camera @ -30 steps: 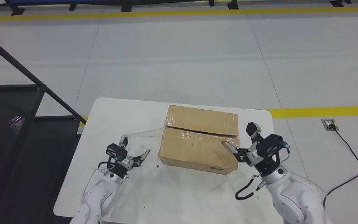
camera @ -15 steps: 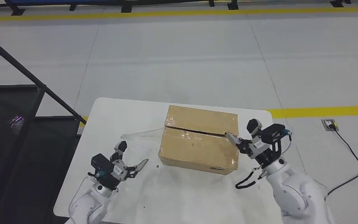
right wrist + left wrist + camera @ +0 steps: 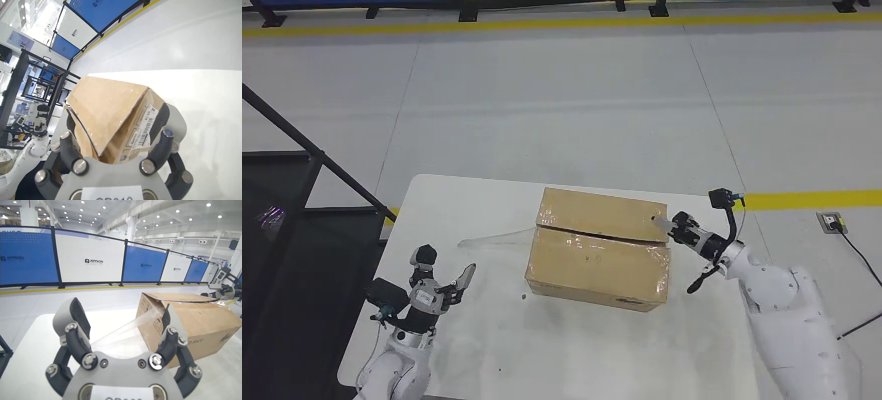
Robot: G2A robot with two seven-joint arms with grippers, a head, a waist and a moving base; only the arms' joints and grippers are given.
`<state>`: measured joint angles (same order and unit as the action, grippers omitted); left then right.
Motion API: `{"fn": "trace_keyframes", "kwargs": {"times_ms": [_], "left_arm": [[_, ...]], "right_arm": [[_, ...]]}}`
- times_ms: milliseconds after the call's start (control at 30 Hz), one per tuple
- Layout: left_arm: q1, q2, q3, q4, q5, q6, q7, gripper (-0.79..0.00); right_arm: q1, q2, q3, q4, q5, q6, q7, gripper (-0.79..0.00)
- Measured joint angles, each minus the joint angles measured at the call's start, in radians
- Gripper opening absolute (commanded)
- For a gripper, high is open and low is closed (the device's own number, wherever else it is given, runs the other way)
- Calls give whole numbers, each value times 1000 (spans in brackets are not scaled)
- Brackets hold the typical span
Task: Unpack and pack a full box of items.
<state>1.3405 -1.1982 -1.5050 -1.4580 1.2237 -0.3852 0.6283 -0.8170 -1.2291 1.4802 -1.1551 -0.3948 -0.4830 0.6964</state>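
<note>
Top view has the left gripper drawn back across the table over the last second, fingers apart throughout. The box now lies well beyond its fingertips instead of just ahead of them. A clear tape strip trails from the box's top edge toward those fingers. Over the same second the right gripper has moved down and across from the box's near end corner to the top seam at that end. Its fingertips now sit at the gap between the two top flaps.

My reading is that the seal is off or nearly so, and unpacking has reached the flap-opening step. Nothing is out of the box yet. The right arm looks placed to lift a flap while the left stands out of the way.

Left wrist view adds what the top view cannot settle. The tape runs from the box corner out over the table, touching neither finger, and the fingers are spread wide with nothing clamped between them.

Right wrist view shows its own fingers also apart, straddling the box's end. One finger lies over the top beside the seam and the other beside the labelled end face, with a raised flap edge between them. Whether either pad touches cardboard I cannot tell.
</note>
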Motion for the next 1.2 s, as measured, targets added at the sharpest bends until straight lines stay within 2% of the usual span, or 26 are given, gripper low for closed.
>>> {"fn": "trace_keyframes", "kwargs": {"times_ms": [233,667,867,1200], "left_arm": [[-11,-2,2,17,-10,8,-11,0],[-14,-4,3,14,-8,8,-19,0],[0,-3,-10,-8,-10,16,-23,0],[3,-2,-12,-12,-5,20,-31,0]], "right_arm": [[33,0,-43,66,61,-89,24,0],[21,-5,-133,-10,68,-91,4,0],[-38,10,-77,-129,41,-130,-86,0],[-39,10,-79,-127,40,-127,-87,0]]}}
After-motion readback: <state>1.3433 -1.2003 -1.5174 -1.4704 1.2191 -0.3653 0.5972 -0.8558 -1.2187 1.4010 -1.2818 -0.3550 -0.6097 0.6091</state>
